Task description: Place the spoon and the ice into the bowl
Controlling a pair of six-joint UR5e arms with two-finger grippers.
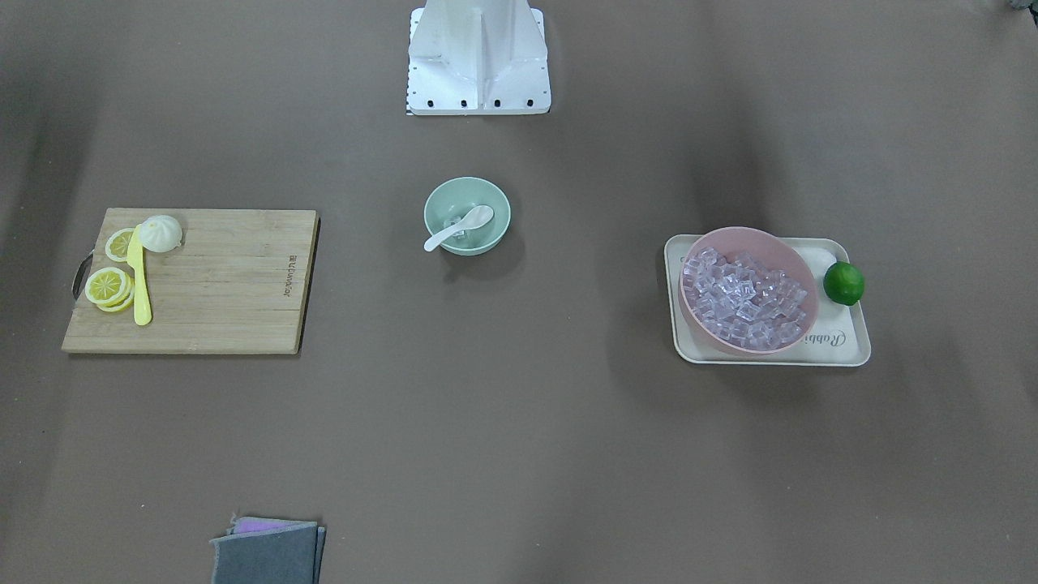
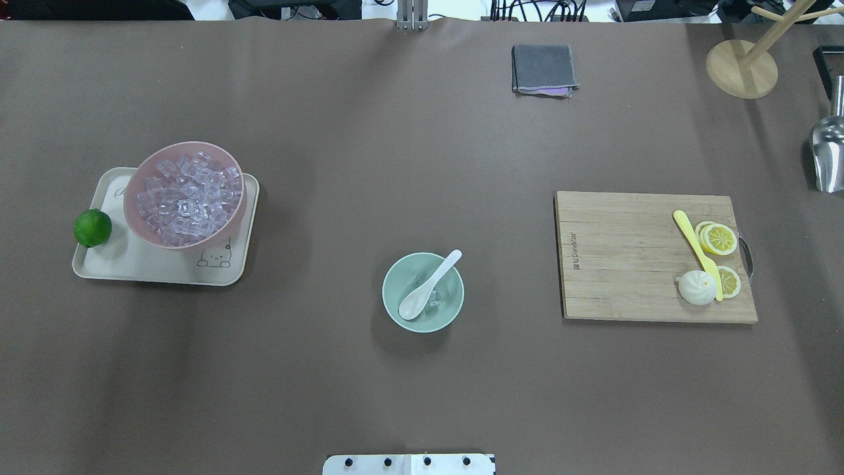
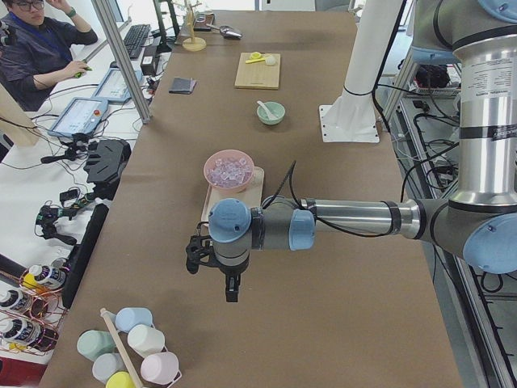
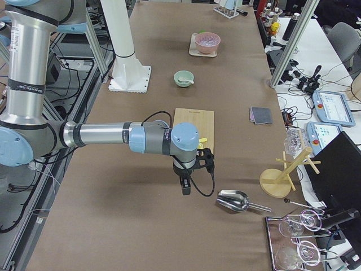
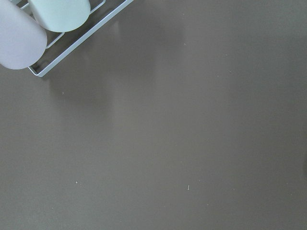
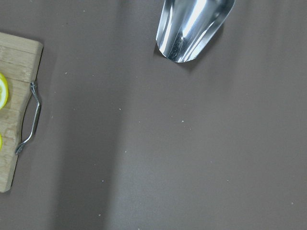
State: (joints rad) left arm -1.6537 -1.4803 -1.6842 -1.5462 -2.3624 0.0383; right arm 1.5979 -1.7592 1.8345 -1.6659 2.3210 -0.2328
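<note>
The mint-green bowl (image 1: 442,193) (image 2: 455,310) stands at the table's middle, near the robot's base. The white spoon (image 1: 459,227) (image 2: 428,285) lies in it, its scoop inside and its handle over the rim. A clear ice cube (image 1: 456,234) (image 2: 434,302) lies in the bowl under the spoon. The left gripper (image 3: 230,287) shows only in the exterior left view, far from the bowl, past the tray. The right gripper (image 4: 186,189) shows only in the exterior right view, beyond the cutting board. I cannot tell whether either is open or shut.
A pink bowl (image 2: 188,145) of several ice cubes sits on a cream tray (image 2: 132,270) with a lime (image 2: 92,227). A cutting board (image 2: 626,257) holds a yellow knife (image 2: 695,247) and lemon slices. There is also a grey cloth (image 2: 543,68), a metal scoop (image 6: 192,26) and a cup rack (image 5: 53,19).
</note>
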